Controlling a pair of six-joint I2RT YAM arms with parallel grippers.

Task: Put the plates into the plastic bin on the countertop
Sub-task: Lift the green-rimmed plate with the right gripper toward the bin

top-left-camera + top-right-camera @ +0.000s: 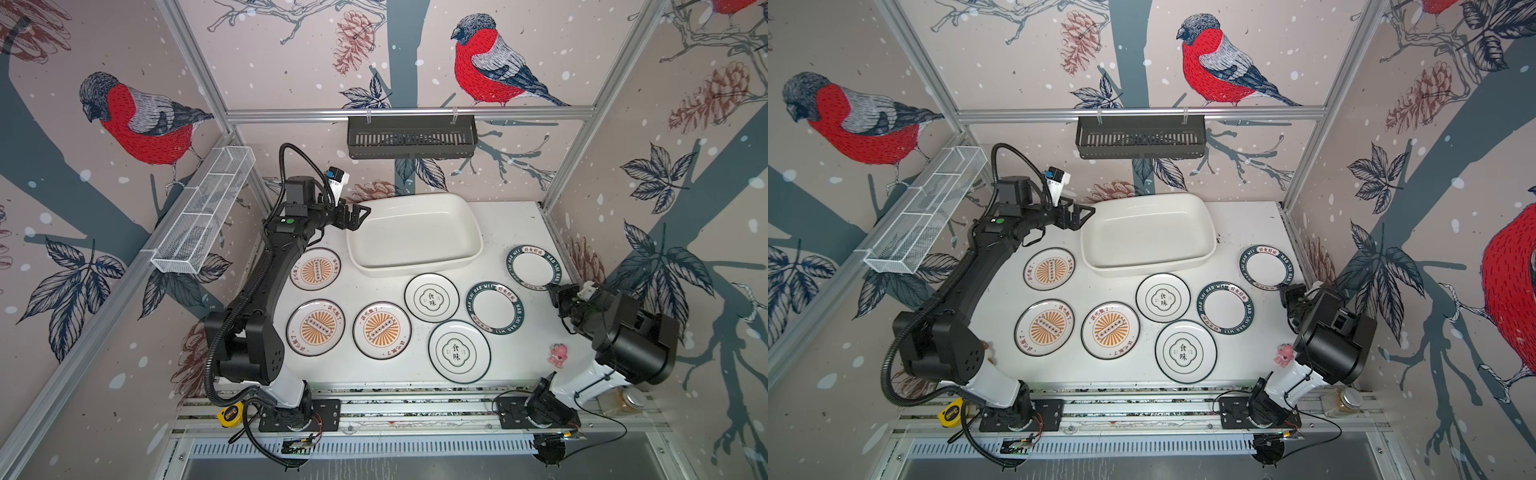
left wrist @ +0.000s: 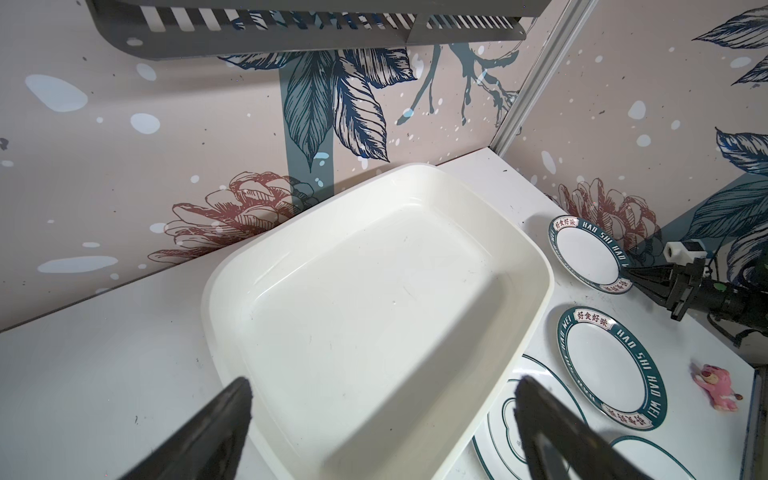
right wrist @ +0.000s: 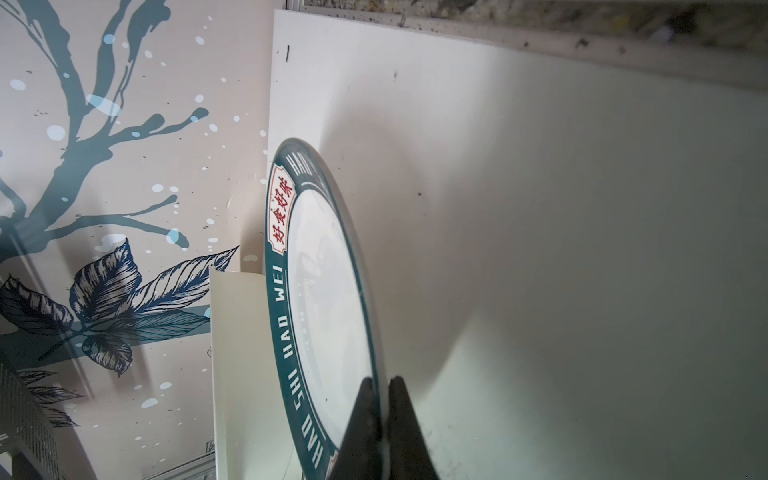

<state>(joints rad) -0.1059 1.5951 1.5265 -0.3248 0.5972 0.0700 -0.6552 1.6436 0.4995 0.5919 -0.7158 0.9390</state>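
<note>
Bin [image 1: 415,232] sits at back-centre of countertop [image 1: 511,224]; all 7 plates are outside it, 6 on the countertop and one held up off it. R pincer [image 3: 381,384] is clamped on the rim of a teal-ring plate [image 1: 534,267] near the right edge, right of the bin. L pincer [image 1: 360,216] gapes wide, just beside the bin's back-left corner. Ring text reads "HAO SHI HAO WEI" w/ red 好食好味; same on 2nd teal-ring plate [image 1: 496,309]. Emblem plates [image 1: 431,297] [image 1: 459,351] read 食味. Orange sunburst plates [image 1: 316,269] [image 1: 316,327] [image 1: 381,330] lie toward left edge & front.
</note>
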